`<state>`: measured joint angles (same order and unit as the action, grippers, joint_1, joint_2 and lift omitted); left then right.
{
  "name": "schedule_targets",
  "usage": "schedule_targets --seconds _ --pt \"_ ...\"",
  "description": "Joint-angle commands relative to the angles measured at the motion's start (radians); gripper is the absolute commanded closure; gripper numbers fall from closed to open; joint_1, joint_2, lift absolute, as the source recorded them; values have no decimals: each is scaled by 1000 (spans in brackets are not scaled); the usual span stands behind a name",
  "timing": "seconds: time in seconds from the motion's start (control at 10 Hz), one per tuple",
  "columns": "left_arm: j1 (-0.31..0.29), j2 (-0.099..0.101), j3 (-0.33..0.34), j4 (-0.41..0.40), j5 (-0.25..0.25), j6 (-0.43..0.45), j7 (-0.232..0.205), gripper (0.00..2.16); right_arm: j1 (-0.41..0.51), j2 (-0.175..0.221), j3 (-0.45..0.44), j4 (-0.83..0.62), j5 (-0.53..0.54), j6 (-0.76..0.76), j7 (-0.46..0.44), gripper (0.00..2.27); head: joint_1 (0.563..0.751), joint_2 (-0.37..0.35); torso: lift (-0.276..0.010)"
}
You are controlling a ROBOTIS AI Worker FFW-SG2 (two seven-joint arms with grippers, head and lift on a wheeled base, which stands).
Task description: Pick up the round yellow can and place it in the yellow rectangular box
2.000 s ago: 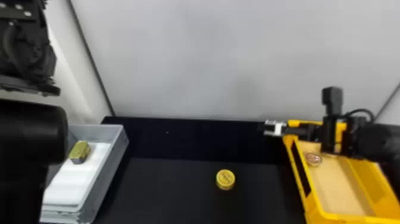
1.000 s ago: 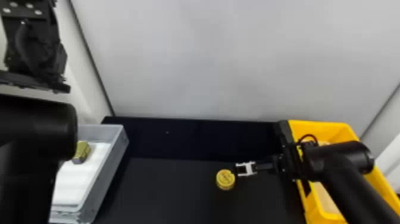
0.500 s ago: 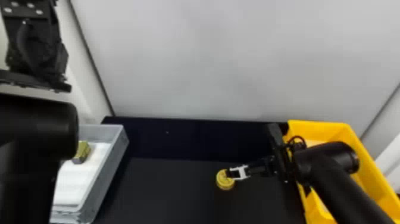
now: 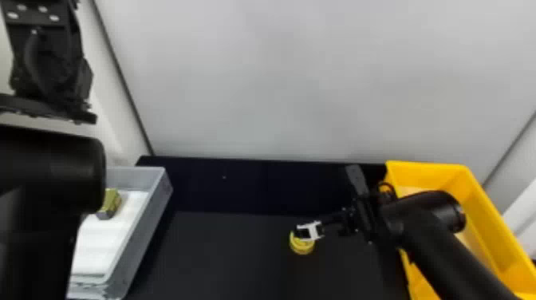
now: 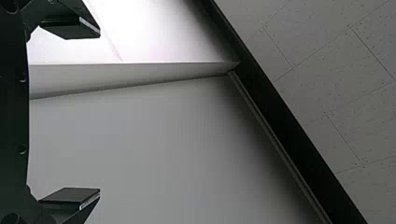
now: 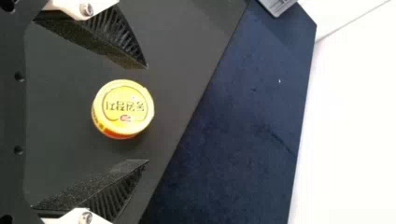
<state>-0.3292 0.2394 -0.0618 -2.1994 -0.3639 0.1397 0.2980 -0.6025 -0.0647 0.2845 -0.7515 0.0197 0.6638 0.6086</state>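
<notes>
Clearly, right wrist view bares the can [image 6: 123, 109] head view part-hides, jaws gaping empty.

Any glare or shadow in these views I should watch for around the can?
Right wrist view: a soft dark shadow beside the can, its lid readable as yellow, wall beyond washed out white. Head view: faint shading on the wall. Left wrist view: bright glare near the upper finger.

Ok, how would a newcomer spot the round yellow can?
Find the black table between the gray bin and the yellow box. Between the open fingers of the right gripper sits a short yellow can. It's round, with dark marks on its lid, unlike the boxy block in the bin.
</notes>
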Motion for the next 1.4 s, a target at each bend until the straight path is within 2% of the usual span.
schedule_targets --seconds 0.0,0.4,1.0,1.3 --pt "-5 0 -6 6 2 -5 1 88 -7 11 30 15 -38 -21 -13 42 663 54 -10" --pt "-10 -2 -10 10 2 -6 1 88 -7 19 84 24 -83 -30 -21 39 663 54 -10" --pt "-11 -3 -13 10 3 -6 1 88 0 22 113 38 -99 -33 -10 39 663 54 -10" --pt "-11 -5 -15 10 3 -6 1 88 1 20 115 84 -27 -71 21 21 663 54 -10"
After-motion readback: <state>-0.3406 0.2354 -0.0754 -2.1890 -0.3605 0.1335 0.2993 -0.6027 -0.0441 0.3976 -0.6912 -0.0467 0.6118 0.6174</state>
